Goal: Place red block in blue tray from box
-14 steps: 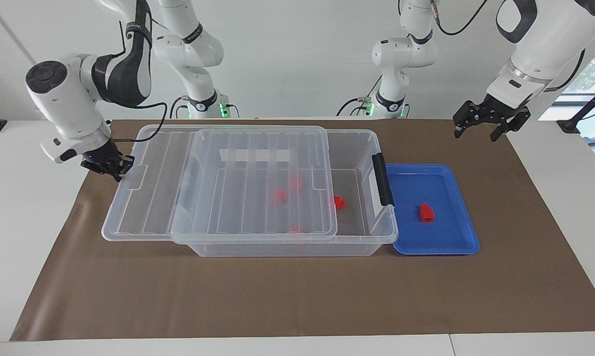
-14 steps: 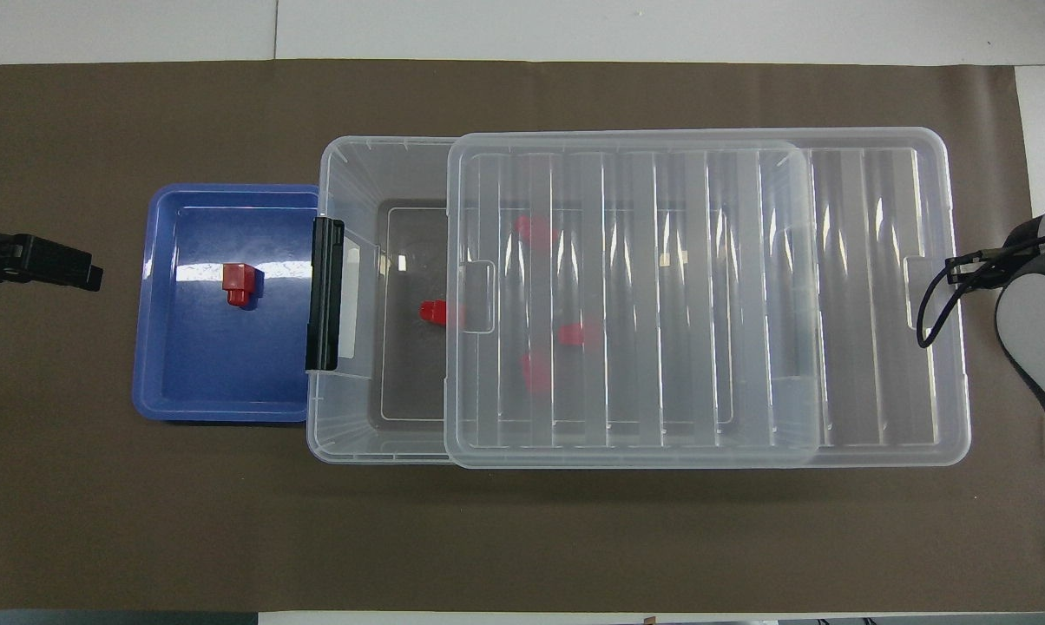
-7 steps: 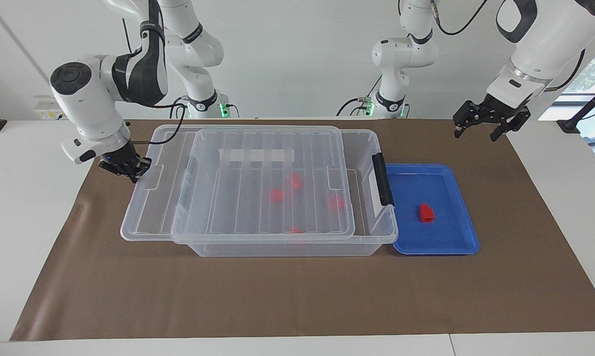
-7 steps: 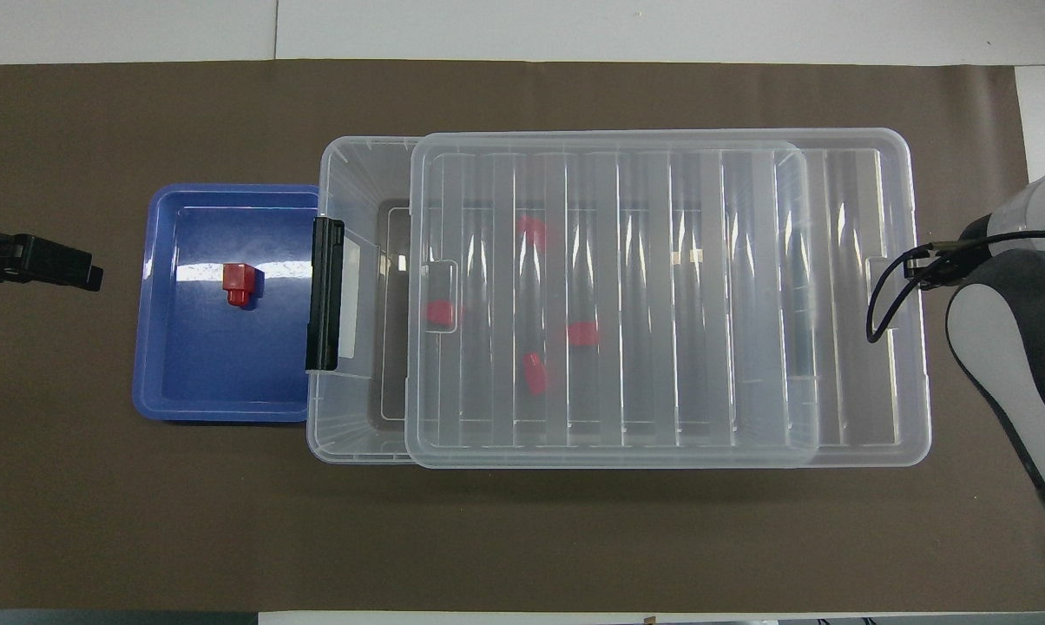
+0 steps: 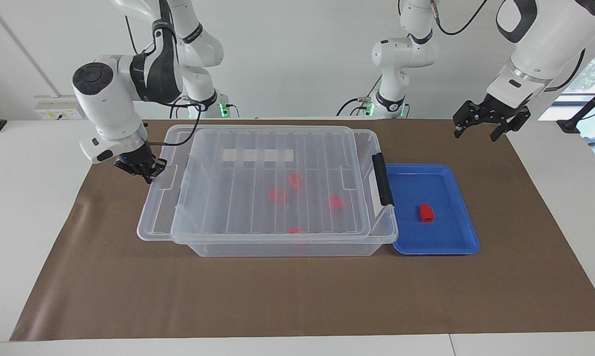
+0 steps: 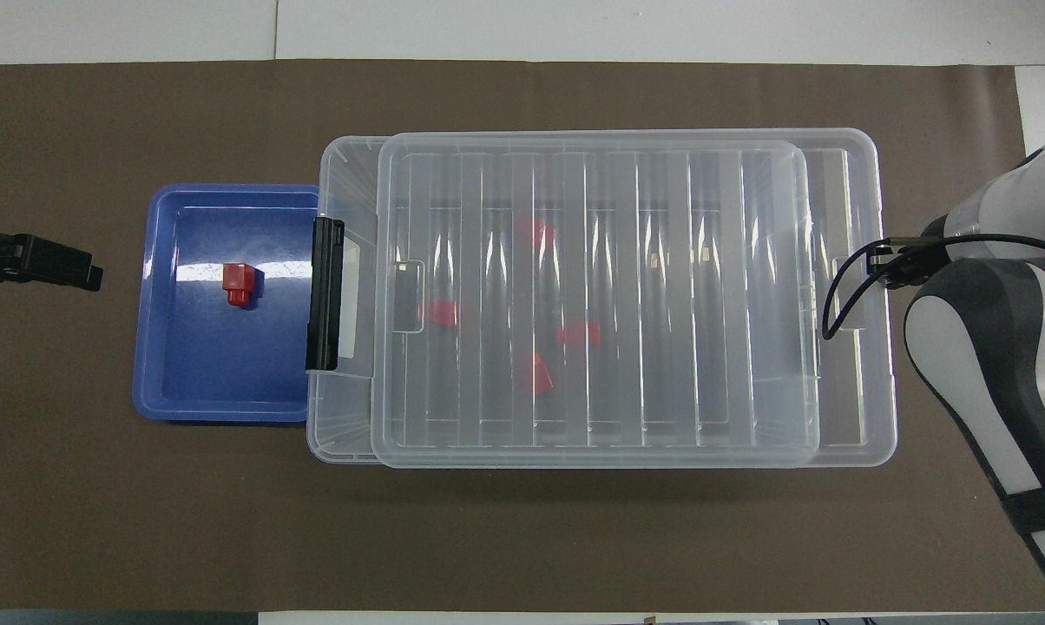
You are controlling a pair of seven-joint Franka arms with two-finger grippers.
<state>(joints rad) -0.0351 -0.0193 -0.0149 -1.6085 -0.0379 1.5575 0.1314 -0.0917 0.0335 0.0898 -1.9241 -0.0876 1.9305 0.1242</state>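
A large clear box [image 5: 282,237] sits in the middle of a brown-covered tabletop [image 5: 297,296]. Its ribbed clear lid [image 5: 258,183] lies on top, offset toward the right arm's end, so a narrow strip of the box is uncovered at the end with the black latch [image 5: 382,179].

A blue tray [image 5: 455,247] touches the box's latch end. One red block [image 5: 426,212] already lies in the tray, so the placing looks done.

Four more red blocks [image 5: 277,196] show inside the box, under the lid.

The right hand [image 5: 148,171] is pinched shut on the lid's edge, at the end of the box away from the tray. The left hand [image 5: 479,125] waits with fingers wide, in the air above the tabletop by the middle of the tray's outer side, away from the box.

Risks, as a judgement: the lid could catch on the box rim or the raised latch and drag the box into the tray, jolting the placed block. The thin edge could also slip from the pinch.
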